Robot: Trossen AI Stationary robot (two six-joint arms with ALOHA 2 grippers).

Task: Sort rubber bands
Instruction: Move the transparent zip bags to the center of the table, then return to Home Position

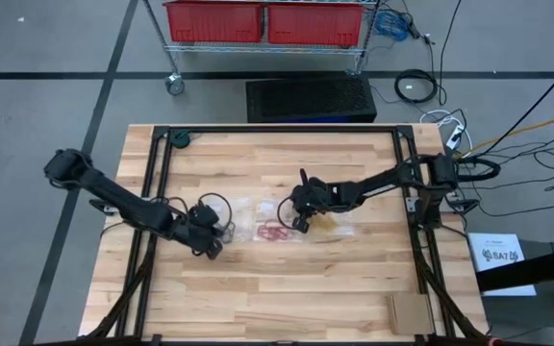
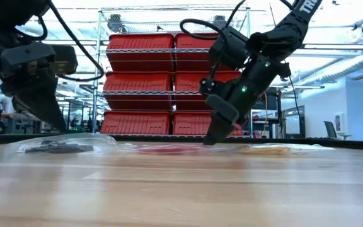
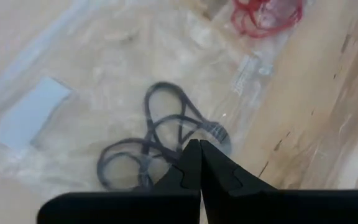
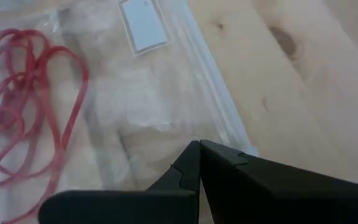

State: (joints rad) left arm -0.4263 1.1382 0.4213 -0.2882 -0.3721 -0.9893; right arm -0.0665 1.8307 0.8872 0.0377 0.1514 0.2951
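Observation:
Three clear bags lie side by side at the table's middle. One holds black rubber bands point(image 3: 160, 134), also seen in the low view point(image 2: 58, 149). The middle one holds red rubber bands point(image 4: 23, 106) point(image 1: 275, 231). The third shows yellowish tan bands point(image 2: 270, 150). My left gripper point(image 3: 197, 144) point(image 1: 210, 250) is shut, its tips just above the black bands' bag. My right gripper point(image 4: 197, 144) point(image 1: 299, 226) is shut and slants down at the red bands' bag point(image 4: 154, 112), beside the bands, with its tips low over the table point(image 2: 208, 142). My left gripper's shut tips stand right over a black band point(image 3: 213, 129); whether they touch it I cannot tell. My right gripper's shut tips come slanting from above at the clear bag's sealed strip point(image 4: 219, 115); the fingers hide the spot, and I cannot tell whether they touch the plastic.
A black frame's rails point(image 1: 152, 192) run along the table's left and right sides and far edge. A small cardboard piece point(image 1: 410, 309) lies at the near right corner. Bare wood lies in front of the bags. Red bins point(image 2: 140, 82) stand on a shelf beyond the table.

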